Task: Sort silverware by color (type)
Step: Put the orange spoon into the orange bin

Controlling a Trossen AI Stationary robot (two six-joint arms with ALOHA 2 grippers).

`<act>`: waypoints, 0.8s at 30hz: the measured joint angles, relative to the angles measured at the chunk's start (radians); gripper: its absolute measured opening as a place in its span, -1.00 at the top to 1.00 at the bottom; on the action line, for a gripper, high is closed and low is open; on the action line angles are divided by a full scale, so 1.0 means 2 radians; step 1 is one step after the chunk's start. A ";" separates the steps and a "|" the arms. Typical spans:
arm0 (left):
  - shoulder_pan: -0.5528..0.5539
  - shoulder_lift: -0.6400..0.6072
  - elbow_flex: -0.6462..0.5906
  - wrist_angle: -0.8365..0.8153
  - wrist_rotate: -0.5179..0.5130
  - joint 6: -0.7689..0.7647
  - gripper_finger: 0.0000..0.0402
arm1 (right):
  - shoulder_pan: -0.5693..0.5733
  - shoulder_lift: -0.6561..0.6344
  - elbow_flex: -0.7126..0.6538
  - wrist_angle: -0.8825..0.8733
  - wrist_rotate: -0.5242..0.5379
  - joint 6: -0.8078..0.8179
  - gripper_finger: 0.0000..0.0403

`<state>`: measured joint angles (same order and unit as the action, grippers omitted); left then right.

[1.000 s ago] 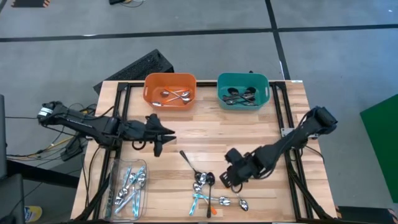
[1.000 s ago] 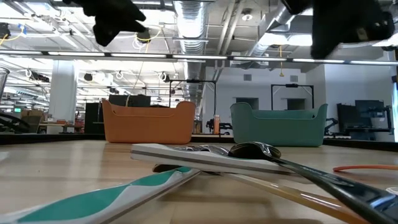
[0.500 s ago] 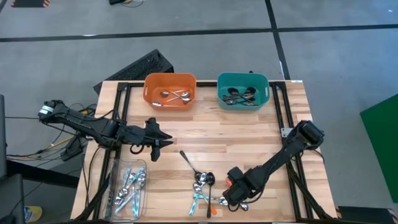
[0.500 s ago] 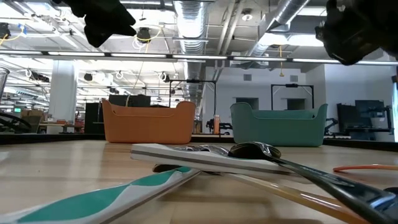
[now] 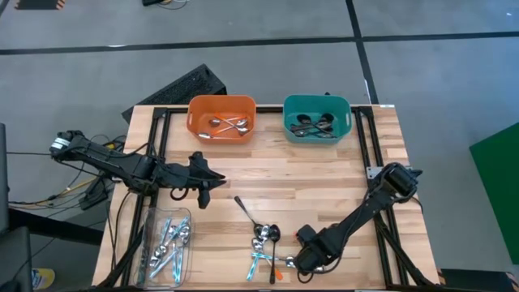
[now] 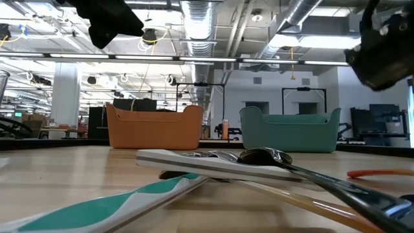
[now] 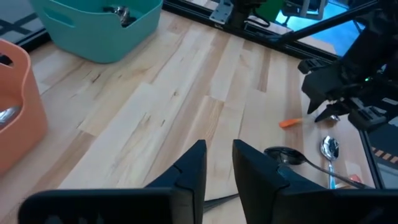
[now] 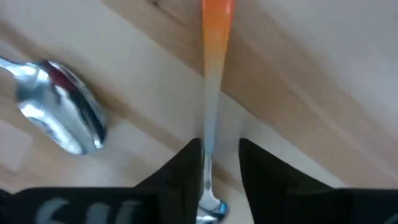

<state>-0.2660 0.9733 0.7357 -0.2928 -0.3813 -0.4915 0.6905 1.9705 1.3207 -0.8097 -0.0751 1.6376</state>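
Loose spoons (image 5: 266, 243) lie in a pile near the table's near edge. My right gripper (image 5: 302, 261) is low over the right side of the pile, pointing down. In the right wrist view it is open (image 8: 219, 149), its fingers standing on either side of the metal neck (image 8: 209, 134) of an orange-handled spoon (image 8: 217, 25) that lies flat on the wood. Another metal spoon bowl (image 8: 59, 121) lies beside it. My left gripper (image 5: 212, 185) hovers over bare wood left of centre, slightly open (image 7: 219, 149) and holding nothing. My right gripper comes from above with one finger (image 8: 186, 171) close against the spoon's metal neck (image 8: 208, 155) and the other finger apart from it. The fingers lie across the spoon. I cannot tell whether the near finger touches it.
An orange bin (image 5: 195, 122) with spoons and a teal bin (image 5: 289, 122) with dark spoons stand at the far edge. A clear tray (image 5: 154, 223) with light-blue-handled spoons sits at the near left corner. Bare wood lies between the bins and the pile.
My right gripper has moved toward the near edge and down, from right of the pile onto its right side, over the orange-handled spoon. My left gripper has barely moved.
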 joint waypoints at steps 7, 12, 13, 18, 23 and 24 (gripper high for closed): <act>0.001 0.000 0.000 0.010 -0.006 0.002 0.80 | -0.020 0.000 0.000 0.005 -0.001 -0.053 0.80; 0.001 0.000 0.000 0.059 0.065 0.052 0.85 | -0.046 -0.001 0.000 0.012 0.006 -0.087 0.92; 0.001 0.000 0.000 0.067 0.075 0.055 0.86 | -0.050 -0.003 0.000 0.015 0.013 -0.090 0.91; 0.000 0.000 0.000 0.099 0.081 0.069 0.86 | -0.066 -0.034 0.000 0.032 0.095 -0.099 0.94; -0.005 -0.001 0.000 0.129 0.087 0.090 0.72 | -0.067 -0.075 0.000 0.029 0.199 -0.104 0.94; -0.004 -0.001 0.000 0.130 0.083 0.090 0.67 | -0.069 -0.083 0.000 0.030 0.215 -0.105 0.95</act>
<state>-0.2746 0.9722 0.7357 -0.0337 -0.2151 -0.3110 0.5534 1.8040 1.3201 -0.7488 0.3541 1.4284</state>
